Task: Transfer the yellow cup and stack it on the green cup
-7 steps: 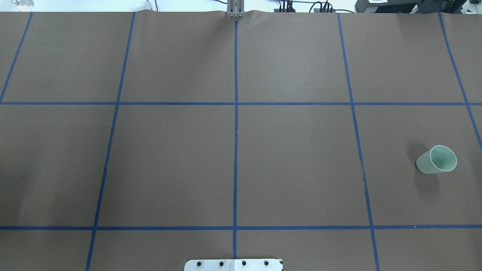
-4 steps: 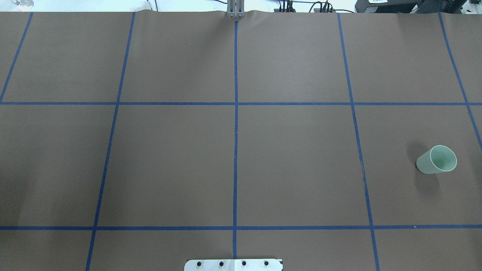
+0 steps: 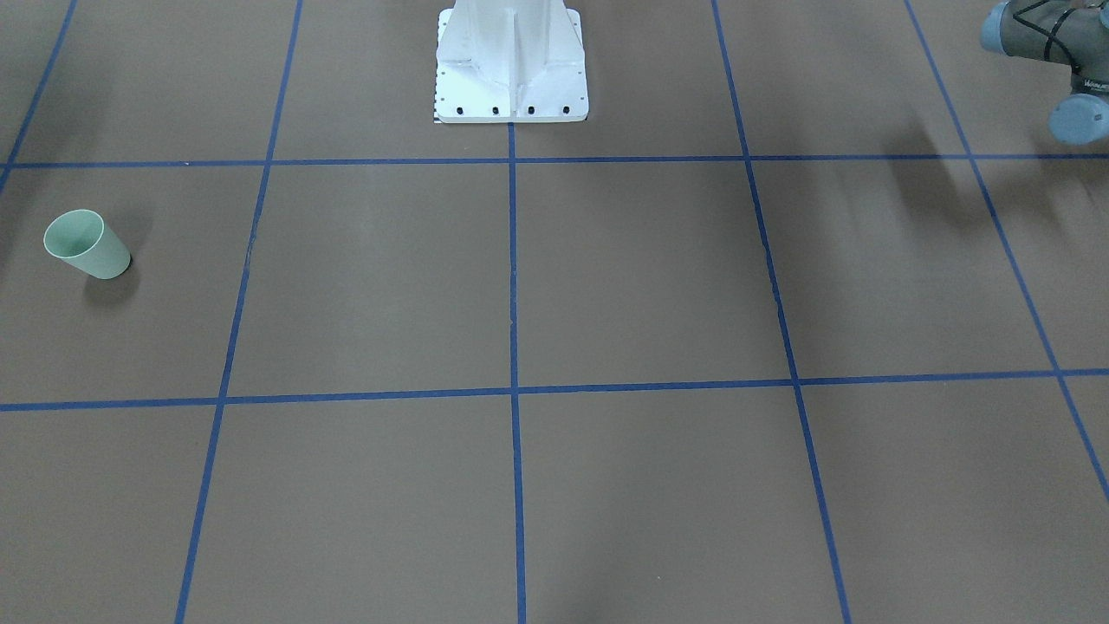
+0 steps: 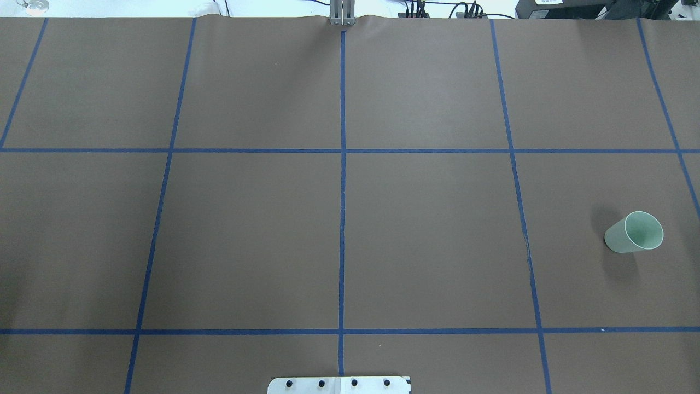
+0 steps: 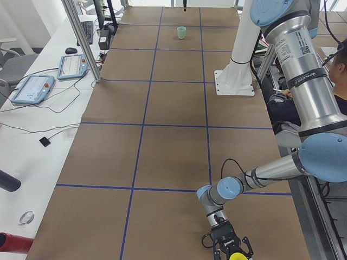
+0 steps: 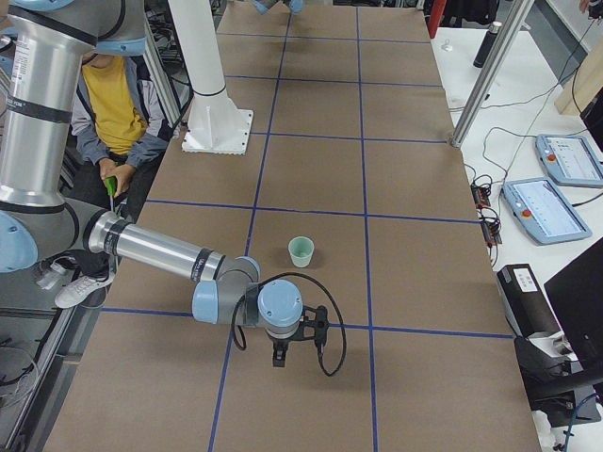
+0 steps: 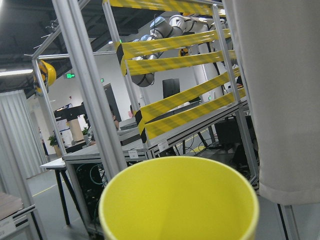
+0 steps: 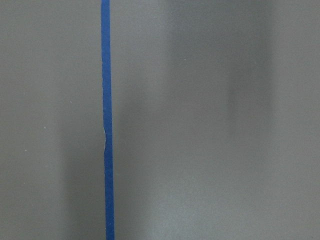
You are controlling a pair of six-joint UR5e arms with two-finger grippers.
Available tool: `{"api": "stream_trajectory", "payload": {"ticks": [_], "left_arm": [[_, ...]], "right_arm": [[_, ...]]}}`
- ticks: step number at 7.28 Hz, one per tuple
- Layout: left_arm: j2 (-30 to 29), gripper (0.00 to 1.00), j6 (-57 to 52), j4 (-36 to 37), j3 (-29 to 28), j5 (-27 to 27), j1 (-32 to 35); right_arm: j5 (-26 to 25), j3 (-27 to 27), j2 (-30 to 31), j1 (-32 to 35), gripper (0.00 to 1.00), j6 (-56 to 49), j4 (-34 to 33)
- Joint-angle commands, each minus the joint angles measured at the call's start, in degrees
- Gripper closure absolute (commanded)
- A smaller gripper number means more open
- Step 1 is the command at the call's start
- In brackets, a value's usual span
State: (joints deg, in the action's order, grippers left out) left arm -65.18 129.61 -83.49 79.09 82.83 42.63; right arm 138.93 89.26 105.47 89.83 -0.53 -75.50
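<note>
The green cup (image 4: 634,232) stays far from the left claw (image 5: 231,251), which has the yellow cup (image 7: 180,200) in its grip; transfer lies ahead.

You're looking at a brown paper surface (image 4: 246,235) gridded with blue tape lines (image 4: 342,219). In the exterior left view a white bench (image 5: 21,124) runs beside it. On the bench you get a teach pendant (image 5: 32,88), a second pendant (image 5: 71,65) just past it, then a mouse (image 5: 70,50) and a keyboard (image 5: 87,32). A small black box (image 5: 44,141) on a cable lies there too. An aluminium post (image 5: 81,38) stands at the surface's edge. In the exterior right view a person in a yellow shirt (image 6: 113,104) sits at the long edge, and a dark bottle (image 6: 483,44) stands upright on the far bench. The left wrist view shows yellow-black striped bands (image 7: 185,50) across a metal frame (image 7: 85,90).
</note>
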Motion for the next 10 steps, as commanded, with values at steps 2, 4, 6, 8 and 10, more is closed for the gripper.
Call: {"api": "stream_trajectory", "payload": {"ticks": [2,4,6,8,10], "left_arm": [[1.8,1.0,-21.6,-26.5,-0.5,-18.4,14.6],[0.8,1.0,-41.6,-45.6,-0.7,-19.1,23.5],[-4.9,1.0,-57.5,-57.1,-0.6,-19.0,28.9],[-14.4,1.0,-62.8,-59.7,0.3,-18.1,29.3],[-23.1,1.0,-67.6,-59.9,0.4,-9.9,29.3]], "right_arm": [[-0.6,2.6,-1.0,0.0,0.0,-0.1,0.0],[-0.9,4.3,-2.4,0.0,0.0,-0.1,0.1],[-0.9,7.0,-2.8,0.0,0.0,-0.1,0.1],[-0.8,7.4,-5.9,0.0,0.0,-0.1,0.0],[-0.7,9.4,-7.0,0.0,0.0,0.1,0.0]]}}
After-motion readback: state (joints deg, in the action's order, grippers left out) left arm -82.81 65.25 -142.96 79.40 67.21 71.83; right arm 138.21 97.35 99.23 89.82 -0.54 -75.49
